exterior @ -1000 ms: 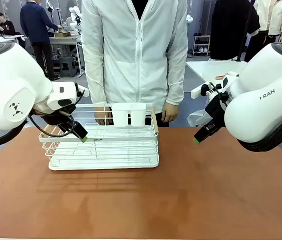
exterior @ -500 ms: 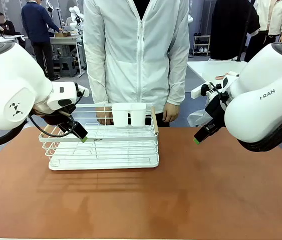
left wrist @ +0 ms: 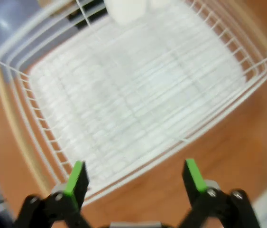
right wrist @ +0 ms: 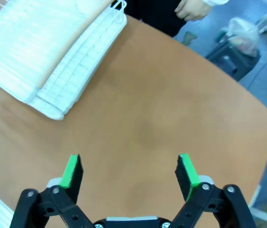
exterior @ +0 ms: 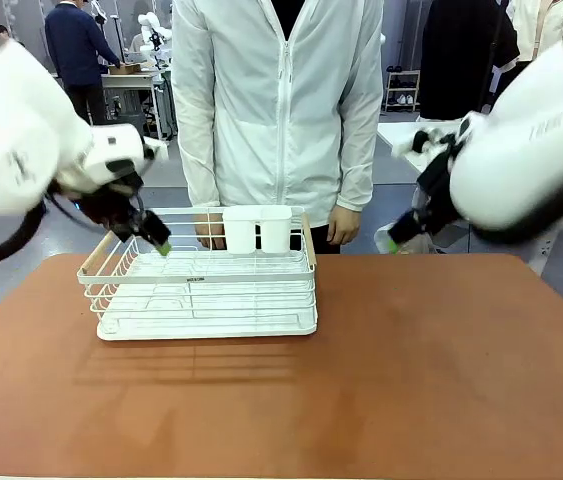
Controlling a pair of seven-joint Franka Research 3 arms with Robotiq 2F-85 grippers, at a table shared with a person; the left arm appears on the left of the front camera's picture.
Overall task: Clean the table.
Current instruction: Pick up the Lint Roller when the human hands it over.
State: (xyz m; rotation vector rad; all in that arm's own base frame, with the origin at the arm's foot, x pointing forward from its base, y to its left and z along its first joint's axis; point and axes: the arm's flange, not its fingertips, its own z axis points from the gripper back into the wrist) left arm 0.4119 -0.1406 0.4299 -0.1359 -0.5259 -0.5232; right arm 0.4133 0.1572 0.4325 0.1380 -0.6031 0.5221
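The table [exterior: 411, 380] has a reddish-brown matte top, and a white wire rack [exterior: 206, 285] stands on its far left half. My left gripper [exterior: 159, 242] hangs above the rack's left front corner. In the left wrist view it [left wrist: 134, 175] stands open over the blurred rack [left wrist: 138, 95] with nothing between its green pads. To the rack's right, my right gripper [exterior: 391, 242] is raised above the table. The right wrist view shows it [right wrist: 129, 172] open and empty over bare table [right wrist: 147, 118], the rack [right wrist: 43, 61] off to the upper left.
A person in a white jacket stands at the far edge, one hand [exterior: 201, 235] behind the rack and the other hand [exterior: 339, 225] beside it. A white cup holder [exterior: 258, 230] hangs on the rack's far wall. White-topped tables stand behind.
Both arms have lifted sharply in the last half second. The left gripper rose over the rack's left front; the right gripper rose too. The rack and person stayed put.
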